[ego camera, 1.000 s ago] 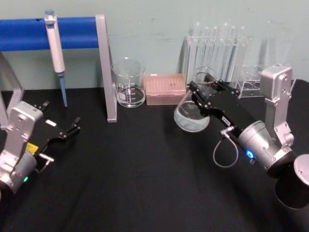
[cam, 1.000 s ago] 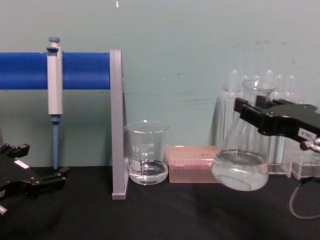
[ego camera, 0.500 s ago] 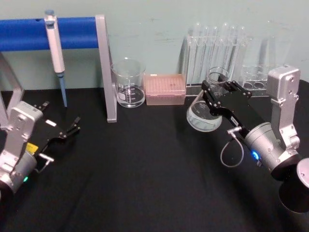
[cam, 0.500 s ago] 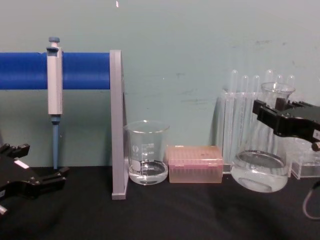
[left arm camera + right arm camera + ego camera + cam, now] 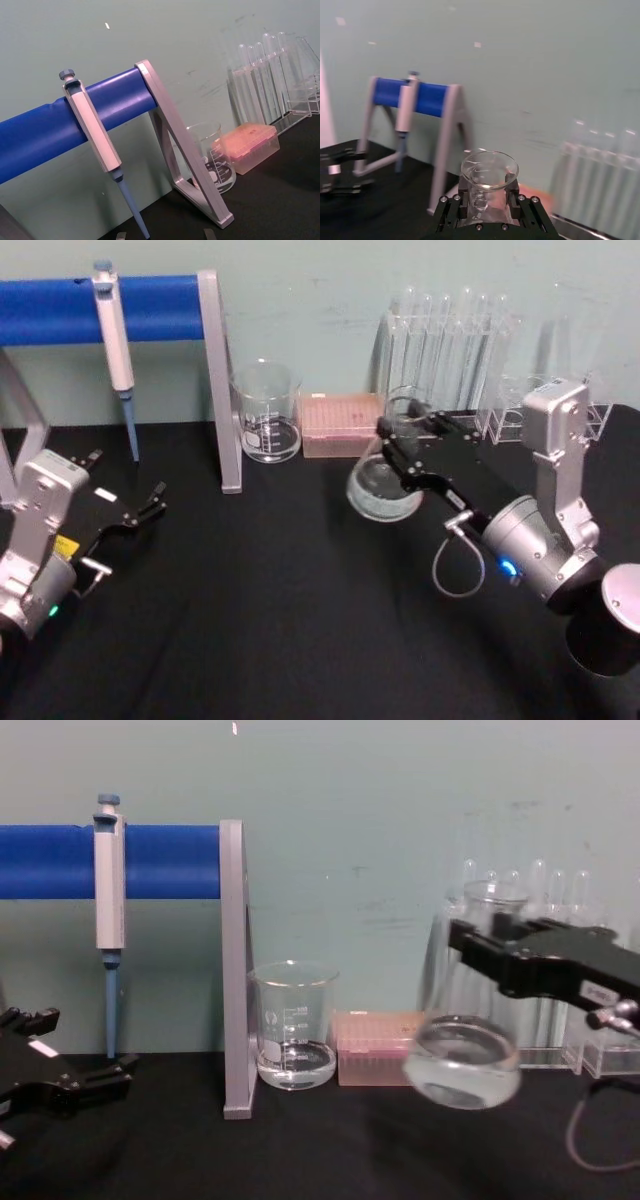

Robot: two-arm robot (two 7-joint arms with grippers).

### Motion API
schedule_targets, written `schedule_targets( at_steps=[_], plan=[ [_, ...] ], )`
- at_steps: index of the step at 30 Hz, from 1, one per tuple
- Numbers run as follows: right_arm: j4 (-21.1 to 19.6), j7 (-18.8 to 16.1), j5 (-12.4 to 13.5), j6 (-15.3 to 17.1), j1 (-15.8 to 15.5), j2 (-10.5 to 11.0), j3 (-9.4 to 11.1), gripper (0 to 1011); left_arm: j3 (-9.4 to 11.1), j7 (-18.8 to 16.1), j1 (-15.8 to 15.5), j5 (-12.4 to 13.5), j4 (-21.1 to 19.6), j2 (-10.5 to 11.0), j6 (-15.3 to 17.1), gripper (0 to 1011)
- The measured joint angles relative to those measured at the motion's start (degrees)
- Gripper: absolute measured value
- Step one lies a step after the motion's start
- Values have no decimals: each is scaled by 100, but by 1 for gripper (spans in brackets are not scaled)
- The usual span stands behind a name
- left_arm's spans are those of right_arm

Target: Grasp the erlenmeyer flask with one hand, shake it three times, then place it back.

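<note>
The erlenmeyer flask (image 5: 380,488) is being gripped at its neck by the right claw (image 5: 408,430), with the jaws clamped on the glass just under the flared rim. It is being held tilted and clear of the black counter (image 5: 280,620), in front of the pink tip box (image 5: 342,423) and the test tube rack (image 5: 450,335). The shaking step is judged to be in hand, though the count cannot be told. Any remaining swings are being called for next, then a levelled, gentle set-down on bare counter, well apart from the beaker (image 5: 266,425). The left claw (image 5: 130,478) is being held idle at the counter's left, jaws apart.
</note>
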State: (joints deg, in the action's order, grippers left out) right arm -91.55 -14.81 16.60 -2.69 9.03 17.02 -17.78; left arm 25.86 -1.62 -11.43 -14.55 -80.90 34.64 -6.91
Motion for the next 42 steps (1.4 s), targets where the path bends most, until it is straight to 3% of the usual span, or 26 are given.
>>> schedule_targets(
  at_steps=[10,21,32,39,42],
  plan=[
    [43,-932,75,-224,196,102,-365,450,0,0,0,0,0,0,0,1001],
    [112,-1421,332,-268,396,235,-693,450,0,0,0,0,0,0,0,1001],
    [139,-1346,410,-317,437,310,-724,450,0,0,0,0,0,0,0,1001],
    [97,-849,239,-336,338,308,-493,450,0,0,0,0,0,0,0,1001],
    [85,-478,128,-328,244,258,-241,450,0,0,0,0,0,0,0,1001]
  ],
)
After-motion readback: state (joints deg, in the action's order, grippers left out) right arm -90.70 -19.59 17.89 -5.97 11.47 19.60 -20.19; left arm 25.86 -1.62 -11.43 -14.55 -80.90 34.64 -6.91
